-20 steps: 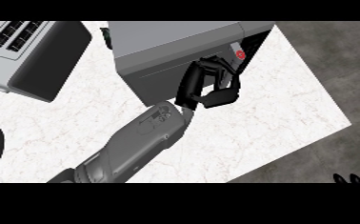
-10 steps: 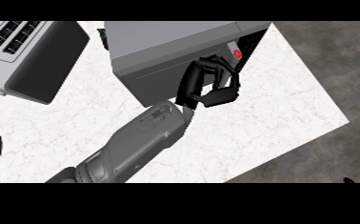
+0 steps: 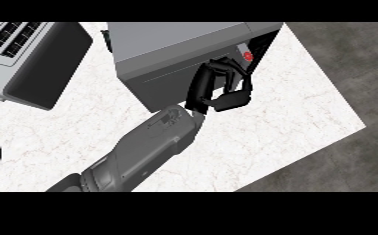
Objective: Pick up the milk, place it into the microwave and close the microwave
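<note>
Against the microwave front, the left hand has its fingers curled, holding nothing visible. The milk is not in view. Likely risk: the door catches the fingers. Open counter lies beside the microwave's right edge.

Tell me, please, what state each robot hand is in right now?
Left robot hand: at the microwave, fingers curled, holding nothing visible.
Right robot hand: not in view.
</note>
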